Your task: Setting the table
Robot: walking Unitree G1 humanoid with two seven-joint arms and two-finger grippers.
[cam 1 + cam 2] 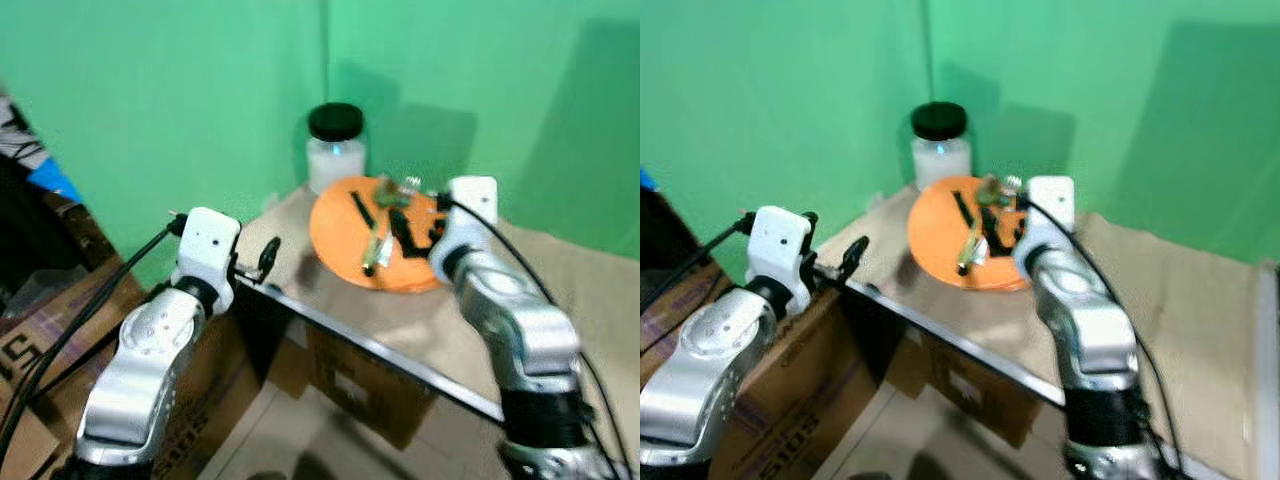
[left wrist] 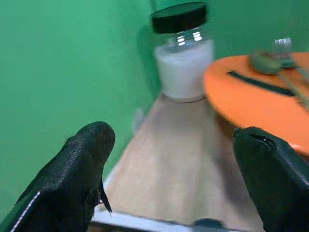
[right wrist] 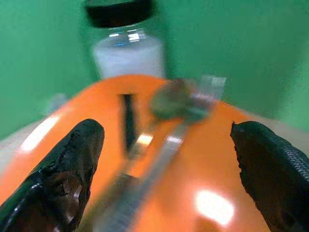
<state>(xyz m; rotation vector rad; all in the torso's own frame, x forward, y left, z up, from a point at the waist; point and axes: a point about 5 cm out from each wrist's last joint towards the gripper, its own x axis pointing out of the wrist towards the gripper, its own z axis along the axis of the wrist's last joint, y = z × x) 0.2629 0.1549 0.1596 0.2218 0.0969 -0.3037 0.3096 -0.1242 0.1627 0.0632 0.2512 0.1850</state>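
An orange plate [image 1: 338,232] lies on the tan table [image 1: 400,320] near its far corner. On the plate lie a spoon [image 3: 169,99] and other cutlery [image 1: 375,245], blurred. My right gripper [image 1: 420,235] hovers over the near right part of the plate, open, with the cutlery between and beyond its fingers [image 3: 72,164]. My left gripper [image 1: 266,256] is open at the table's left edge, with nothing in it. It points toward a glass jar [image 2: 186,60] with a black lid and white contents, behind the plate.
Green walls [image 1: 180,100] close in the corner behind the table. Cardboard boxes [image 1: 360,385] stand under the table, and more [image 1: 40,340] are stacked on the left by my left arm. The tabletop [image 1: 1180,290] to the right of the plate is bare cloth.
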